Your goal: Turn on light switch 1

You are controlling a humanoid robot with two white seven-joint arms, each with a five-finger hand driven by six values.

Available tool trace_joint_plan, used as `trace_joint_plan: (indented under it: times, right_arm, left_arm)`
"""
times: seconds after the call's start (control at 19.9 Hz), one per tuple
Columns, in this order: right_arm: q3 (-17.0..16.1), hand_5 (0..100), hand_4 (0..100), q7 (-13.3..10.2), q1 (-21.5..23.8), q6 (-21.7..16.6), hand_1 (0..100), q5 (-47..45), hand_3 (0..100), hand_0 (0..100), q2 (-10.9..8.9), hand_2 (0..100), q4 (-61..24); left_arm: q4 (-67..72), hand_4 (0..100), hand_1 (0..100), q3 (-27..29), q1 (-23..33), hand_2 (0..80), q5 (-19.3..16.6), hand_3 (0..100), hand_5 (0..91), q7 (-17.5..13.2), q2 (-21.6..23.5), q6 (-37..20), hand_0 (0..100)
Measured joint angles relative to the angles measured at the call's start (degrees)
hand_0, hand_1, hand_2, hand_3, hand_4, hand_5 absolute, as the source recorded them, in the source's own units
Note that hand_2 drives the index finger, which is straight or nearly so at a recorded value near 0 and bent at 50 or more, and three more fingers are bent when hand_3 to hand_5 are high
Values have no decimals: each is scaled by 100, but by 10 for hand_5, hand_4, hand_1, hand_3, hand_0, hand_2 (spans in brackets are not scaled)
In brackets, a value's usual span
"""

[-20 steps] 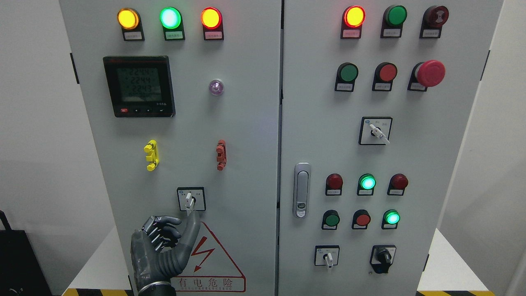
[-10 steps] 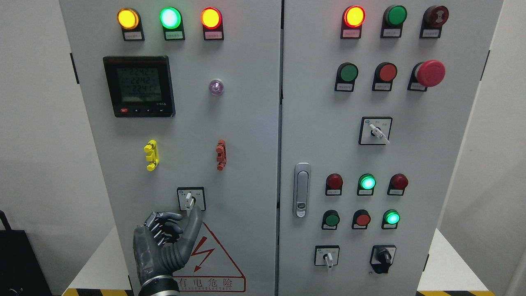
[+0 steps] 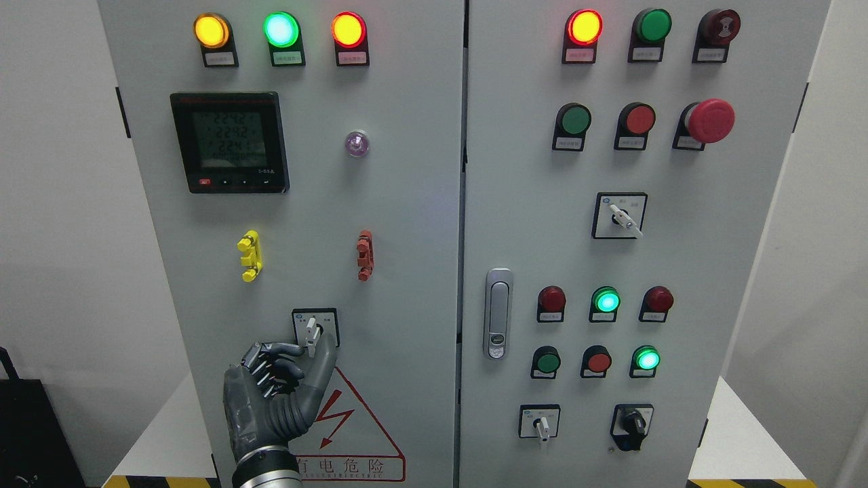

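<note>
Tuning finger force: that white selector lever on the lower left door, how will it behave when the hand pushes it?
The white selector lever looks rigid, so it likely won't flex. Mounted on a black square base, it should probably pivot, not slide. It is short and narrow, and the left hand has fingertips on either side, so a sideways push could slip off.

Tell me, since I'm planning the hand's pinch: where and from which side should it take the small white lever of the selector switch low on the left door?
Probably pinch the white lever by its narrow flat sides, coming from below, where the left hand already sits. The lever stands out from its black-framed plate and hangs nearly straight down, with a fingertip already on either side.
</note>
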Motion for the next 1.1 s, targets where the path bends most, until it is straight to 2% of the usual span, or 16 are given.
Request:
trace_joint_plan:
  times: [0.75,1.1]
  right_arm:
    - [0,0,0,0,0,0,0,0,0,54,0,0,0]
    - [0,0,0,0,0,0,0,0,0,55,0,0,0]
  left_arm:
    - [37,875,668,-4,-62,615,14,901,785,0,-13,161,31]
    - [39,877,677,-12,-96,614,23,905,787,0,-18,177,79]
